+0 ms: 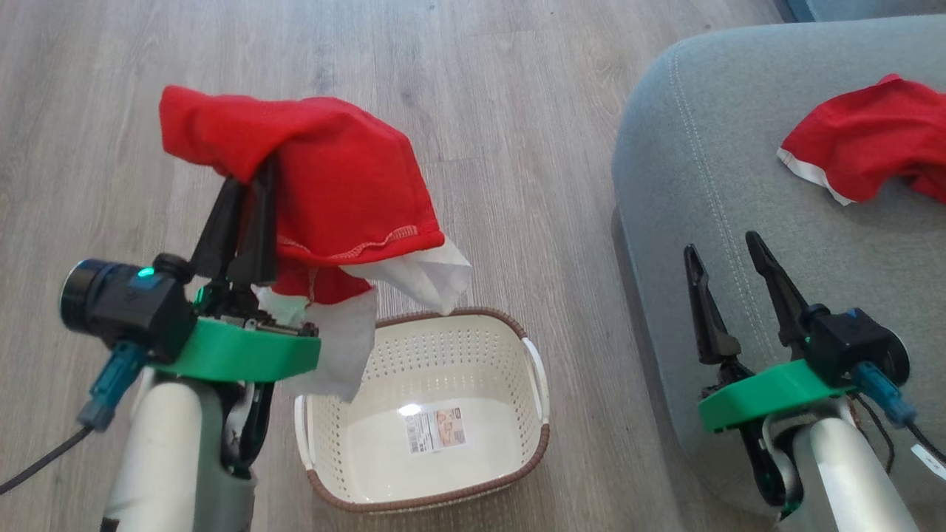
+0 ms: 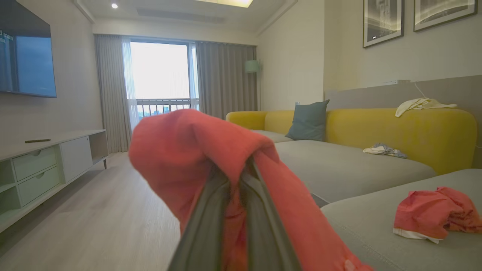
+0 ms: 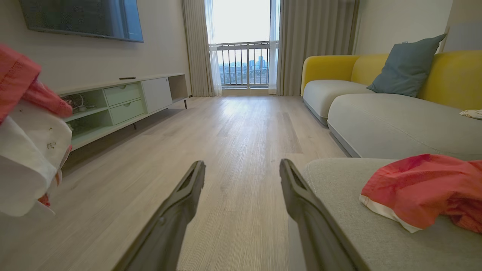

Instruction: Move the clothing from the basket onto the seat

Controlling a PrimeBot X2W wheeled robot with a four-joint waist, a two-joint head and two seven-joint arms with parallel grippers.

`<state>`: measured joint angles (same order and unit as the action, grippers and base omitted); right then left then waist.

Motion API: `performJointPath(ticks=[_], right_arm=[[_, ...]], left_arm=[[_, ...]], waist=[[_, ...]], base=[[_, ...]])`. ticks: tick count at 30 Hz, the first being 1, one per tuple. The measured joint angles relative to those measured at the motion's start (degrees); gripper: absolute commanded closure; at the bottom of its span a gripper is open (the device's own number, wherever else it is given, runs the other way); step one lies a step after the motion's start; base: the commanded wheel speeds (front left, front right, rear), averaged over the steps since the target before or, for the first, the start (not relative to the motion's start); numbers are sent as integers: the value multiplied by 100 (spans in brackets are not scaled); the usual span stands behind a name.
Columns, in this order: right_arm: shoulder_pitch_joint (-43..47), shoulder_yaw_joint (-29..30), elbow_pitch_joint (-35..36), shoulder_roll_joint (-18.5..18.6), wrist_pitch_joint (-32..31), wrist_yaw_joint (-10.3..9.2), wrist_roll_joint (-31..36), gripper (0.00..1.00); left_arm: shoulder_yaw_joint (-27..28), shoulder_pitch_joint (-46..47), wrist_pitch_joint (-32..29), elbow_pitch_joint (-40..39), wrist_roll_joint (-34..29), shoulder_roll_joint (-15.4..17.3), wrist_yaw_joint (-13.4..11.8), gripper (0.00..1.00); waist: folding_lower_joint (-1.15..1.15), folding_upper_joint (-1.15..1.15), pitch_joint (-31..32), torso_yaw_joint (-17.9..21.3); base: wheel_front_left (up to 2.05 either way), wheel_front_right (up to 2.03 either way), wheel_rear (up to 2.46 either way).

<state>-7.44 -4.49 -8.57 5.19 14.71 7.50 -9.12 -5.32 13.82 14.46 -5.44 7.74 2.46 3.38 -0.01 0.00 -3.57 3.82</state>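
Note:
My left gripper (image 1: 250,174) is shut on a red garment with white panels (image 1: 340,192), held above and to the left of the cream basket (image 1: 536,369), whose inside holds just a label. The fabric drapes over the fingers (image 2: 260,210) in the left wrist view. A second red garment (image 1: 865,144) lies on the grey seat (image 1: 702,148) at the right, also seen as the red garment (image 3: 421,188) on the seat (image 3: 346,218). My right gripper (image 1: 724,247) stands open over the seat's near edge, holding nothing.
Wood floor (image 1: 480,89) surrounds the basket. A TV console (image 3: 120,101) lines the left wall. A yellow-backed sofa (image 2: 399,131) with a blue-grey cushion (image 2: 307,120) and loose pale cloths stands beyond the seat.

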Motion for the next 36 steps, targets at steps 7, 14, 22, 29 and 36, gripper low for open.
performJointPath(ticks=[7, 14, 22, 29, 36], right_arm=[[3, -200, 192, 67, 0, 0, -2, 0], [7, -539, 474, 274, 0, 0, -92, 0], [-2, -1165, 935, 627, 0, 0, -212, 0], [-42, -1646, 1213, 904, 0, 0, -255, 0], [-182, -1860, 1259, 1038, 0, 0, -261, 0]], left_arm=[[-90, 9, 25, -330, 51, -2, 56, 100], [-308, 9, 25, -458, -42, -2, 210, 100], [-743, 38, 25, -449, -339, 3, 357, 100], [-1195, 129, 25, -433, -458, 142, 405, 100], [-1689, 275, 25, -458, -580, 324, 405, 100]], waist=[[0, 0, 35, 47], [1, 0, -23, 94], [1, 0, -176, 106], [1, 0, -261, 80], [1, 0, -303, 47]], base=[[0, 0, 0], [0, 0, 0], [0, 0, 0], [0, 0, 0], [0, 0, 0]])
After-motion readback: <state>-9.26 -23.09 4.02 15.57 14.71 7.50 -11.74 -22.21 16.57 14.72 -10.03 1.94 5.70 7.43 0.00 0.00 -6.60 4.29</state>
